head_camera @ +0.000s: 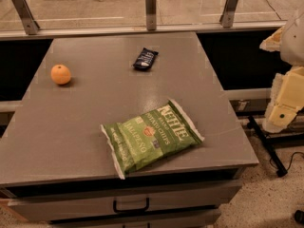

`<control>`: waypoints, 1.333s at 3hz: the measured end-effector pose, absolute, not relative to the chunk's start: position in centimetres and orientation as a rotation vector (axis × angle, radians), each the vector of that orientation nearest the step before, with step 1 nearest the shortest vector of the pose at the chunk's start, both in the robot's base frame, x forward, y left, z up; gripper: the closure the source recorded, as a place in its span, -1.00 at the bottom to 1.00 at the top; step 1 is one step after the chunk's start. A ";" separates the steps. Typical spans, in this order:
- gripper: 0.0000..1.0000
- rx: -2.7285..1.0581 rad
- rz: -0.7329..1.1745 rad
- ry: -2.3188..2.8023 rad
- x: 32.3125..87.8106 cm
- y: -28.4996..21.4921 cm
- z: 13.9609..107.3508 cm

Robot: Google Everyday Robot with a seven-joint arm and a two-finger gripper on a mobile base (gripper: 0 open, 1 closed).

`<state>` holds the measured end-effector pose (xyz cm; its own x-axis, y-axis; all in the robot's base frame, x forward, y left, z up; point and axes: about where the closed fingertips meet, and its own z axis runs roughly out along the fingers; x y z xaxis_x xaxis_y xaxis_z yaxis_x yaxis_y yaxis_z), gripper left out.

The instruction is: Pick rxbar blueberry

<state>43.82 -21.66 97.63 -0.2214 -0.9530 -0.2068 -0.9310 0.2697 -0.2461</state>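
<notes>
The rxbar blueberry [145, 59] is a small dark navy wrapper with faint white print. It lies flat on the far middle of the grey table top [85, 122]. My gripper [281, 114] is a cream-coloured piece at the right edge of the view, off the table and past its right side, far from the bar. Nothing shows in its hold.
An orange [61, 74] sits at the far left of the table. A large green chip bag [151, 137] lies near the front edge. A drawer handle [130, 206] is below the front. A glass railing with metal posts [150, 7] runs behind the table.
</notes>
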 end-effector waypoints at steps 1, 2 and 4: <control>-1.00 -1.724 -0.099 2.231 43.8 -21.7 97.6; -1.00 -1.704 -0.055 2.136 46.7 -19.6 97.4; -1.00 -1.605 0.143 1.809 57.3 -9.0 97.5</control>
<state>57.35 -9.01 97.48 0.0167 -0.8280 -0.5604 -0.9060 0.2245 -0.3588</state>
